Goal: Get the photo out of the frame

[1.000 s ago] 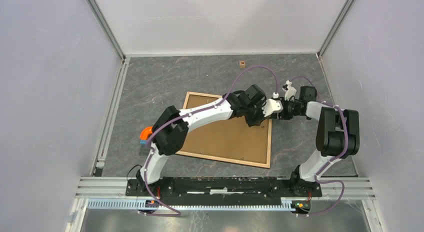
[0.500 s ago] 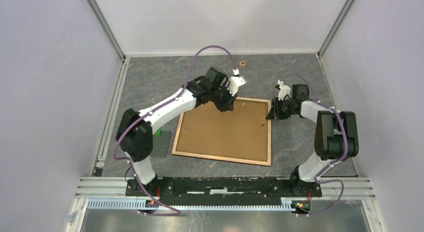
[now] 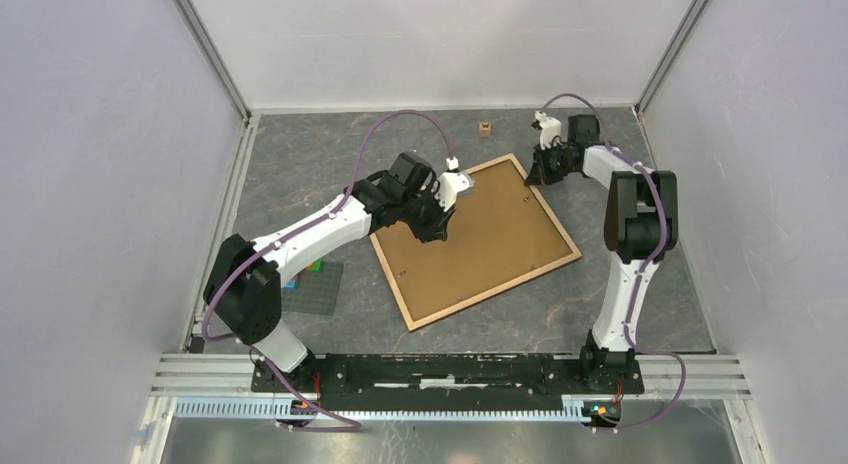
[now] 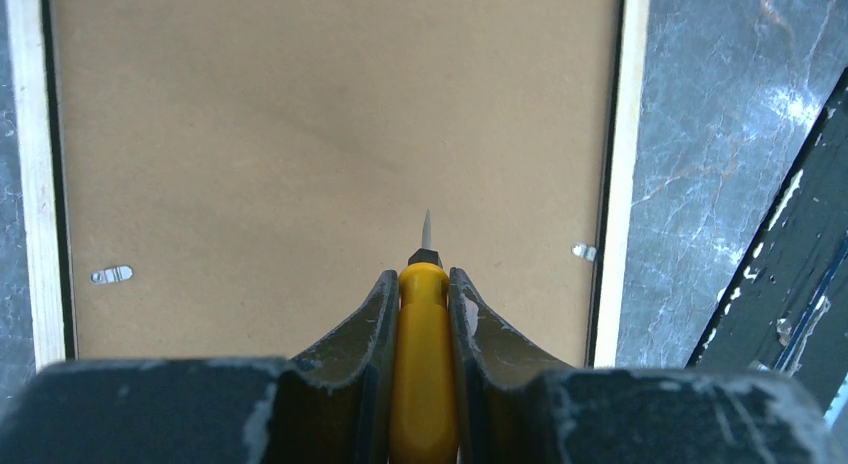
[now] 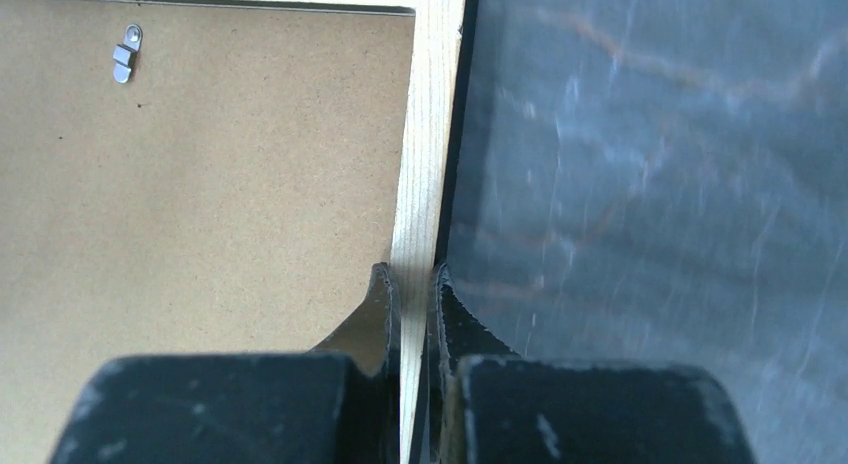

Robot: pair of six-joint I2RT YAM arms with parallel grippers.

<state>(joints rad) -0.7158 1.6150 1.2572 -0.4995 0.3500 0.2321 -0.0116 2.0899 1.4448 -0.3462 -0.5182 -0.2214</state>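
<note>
Steadiness counts: right hand clamps the wood-edged brown fibreboard frame; left hand, gripping a yellow-handled tool, probably a screwdriver, should lever metal tabs gently.

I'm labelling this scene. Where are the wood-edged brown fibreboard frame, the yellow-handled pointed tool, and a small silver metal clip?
Wood-edged brown fibreboard frame (image 3: 490,244): top external view, bare backing board.
Yellow-handled pointed tool (image 4: 423,364): left wrist view, handle.
Small silver metal clip (image 5: 125,52): right wrist view, clip body.
</note>
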